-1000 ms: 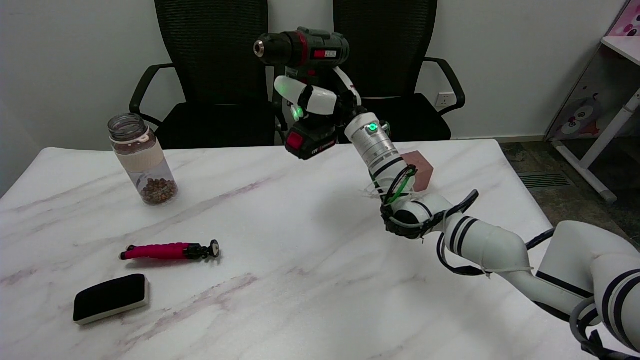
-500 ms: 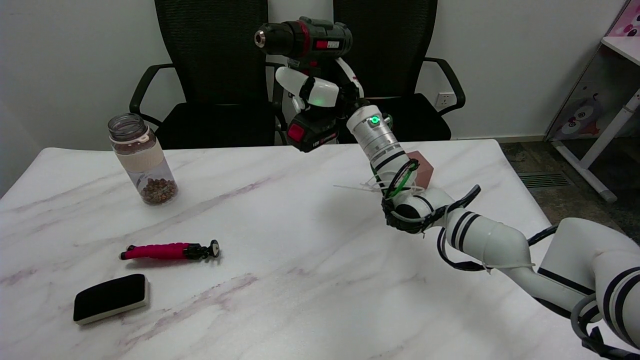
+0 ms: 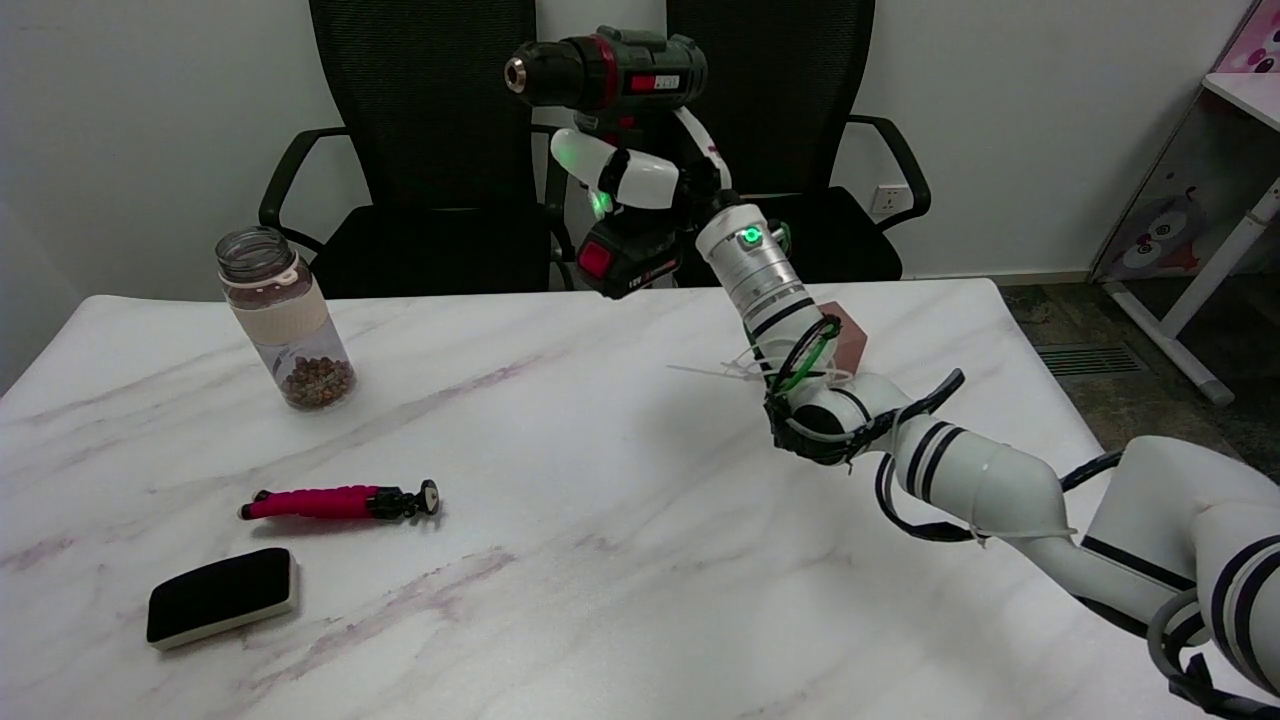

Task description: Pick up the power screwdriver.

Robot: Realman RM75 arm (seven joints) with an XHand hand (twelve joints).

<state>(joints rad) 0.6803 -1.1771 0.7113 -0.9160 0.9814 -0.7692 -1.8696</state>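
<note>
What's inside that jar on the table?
The jar has no lid and holds small brown bits, like nuts or pellets, piled at the bottom. A pale band around its middle hides that part of the inside. Above the band it looks empty.

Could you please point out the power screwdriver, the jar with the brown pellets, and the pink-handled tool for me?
power screwdriver (image 3: 620,72), head view, on its dark motor housing.
jar (image 3: 285,315), head view, on its pale label band.
pink-handled tool (image 3: 315,502), head view, on the pink grip.

Single head view, high at the table's (image 3: 600,560) near side, facing across.
</note>
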